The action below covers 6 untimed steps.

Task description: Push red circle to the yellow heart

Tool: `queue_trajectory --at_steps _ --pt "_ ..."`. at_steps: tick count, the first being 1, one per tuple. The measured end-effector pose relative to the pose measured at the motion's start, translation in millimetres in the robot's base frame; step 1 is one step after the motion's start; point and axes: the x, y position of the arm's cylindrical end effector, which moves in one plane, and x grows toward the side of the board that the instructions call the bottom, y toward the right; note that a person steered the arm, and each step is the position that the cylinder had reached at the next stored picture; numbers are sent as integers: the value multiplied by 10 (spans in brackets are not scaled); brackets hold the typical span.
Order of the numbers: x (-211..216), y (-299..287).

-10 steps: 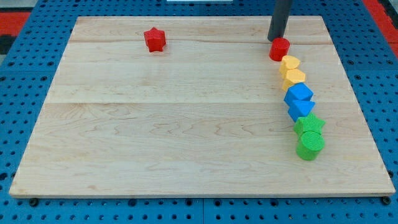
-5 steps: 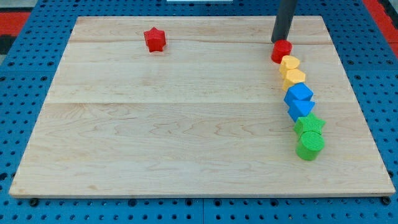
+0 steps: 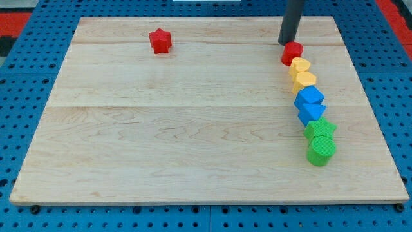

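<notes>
The red circle [image 3: 291, 53] sits near the view's upper right, touching the upper edge of the yellow heart [image 3: 300, 66] just below it. My tip [image 3: 286, 42] stands just above and slightly left of the red circle, very close to it; whether it touches cannot be told. A second yellow block [image 3: 304, 80] lies right under the heart.
Below the yellow blocks, a column runs downward: two blue blocks [image 3: 310, 98] [image 3: 311, 113], a green star [image 3: 320, 129] and a green cylinder [image 3: 320, 151]. A red star [image 3: 159, 40] sits at the upper left. The wooden board [image 3: 180, 129] ends close to the column's right.
The red circle has shifted slightly right and down onto the yellow heart. My tip moved right with it, then drew back a little to the left.
</notes>
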Motion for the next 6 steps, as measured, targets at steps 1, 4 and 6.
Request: queue_trajectory --at_steps 1,4,6 --pt "6 -70" --pt "84 -70" --pt "134 -70"
